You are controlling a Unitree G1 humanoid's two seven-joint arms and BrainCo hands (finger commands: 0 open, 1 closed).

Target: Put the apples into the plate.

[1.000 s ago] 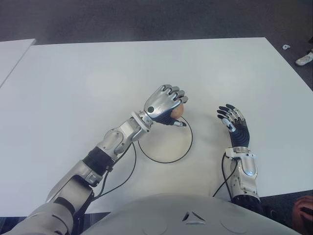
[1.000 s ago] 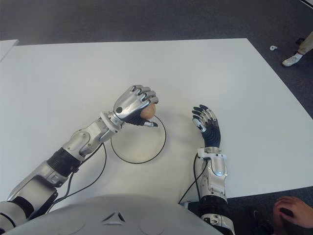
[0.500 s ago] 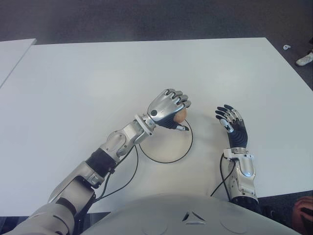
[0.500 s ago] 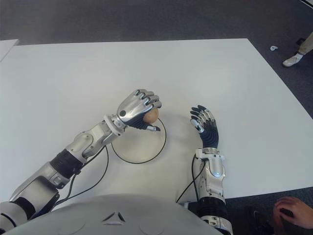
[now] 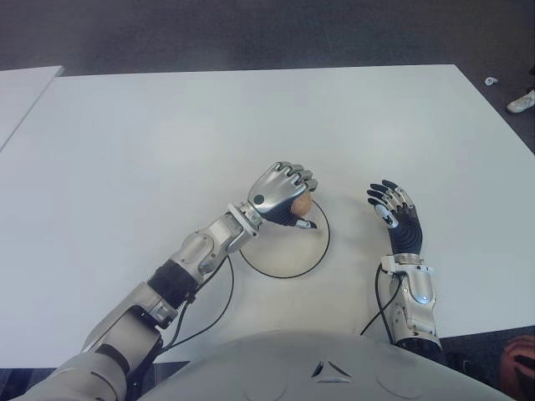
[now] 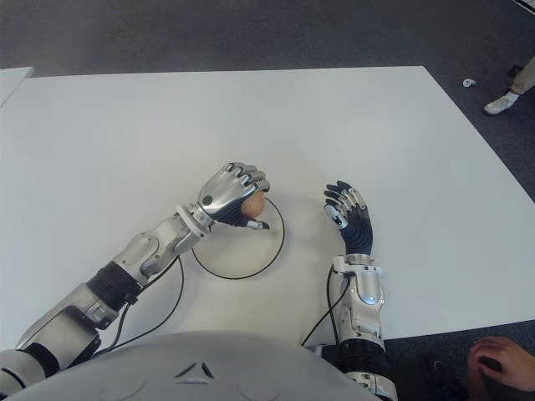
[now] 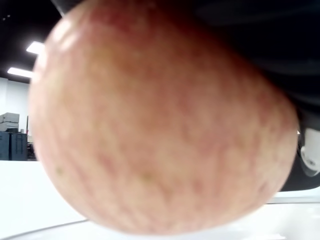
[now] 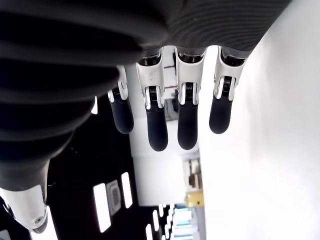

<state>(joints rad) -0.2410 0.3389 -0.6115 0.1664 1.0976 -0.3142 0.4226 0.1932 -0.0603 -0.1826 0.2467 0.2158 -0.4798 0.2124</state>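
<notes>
A reddish apple [image 5: 303, 204] was held in the left hand [image 5: 280, 194], whose fingers [image 5: 292, 175] were curled over it from above so that only a small part of the fruit could be seen between them in the eye views. In the left wrist view the apple [image 7: 160, 125] filled almost the whole picture. The hand and the apple were placed over the far edge of the plate [image 5: 284, 259], a white round dish with a dark rim that lay on the white table [image 5: 167, 134]. Whether the apple touched the plate could not be told. The right hand [image 5: 393, 209] was seen just to the right of the plate, palm facing left, with its fingers [image 8: 156, 120] spread and nothing held in them. A dark cable [image 5: 219, 302] was seen running along the left forearm, on the near left side of the plate.
</notes>
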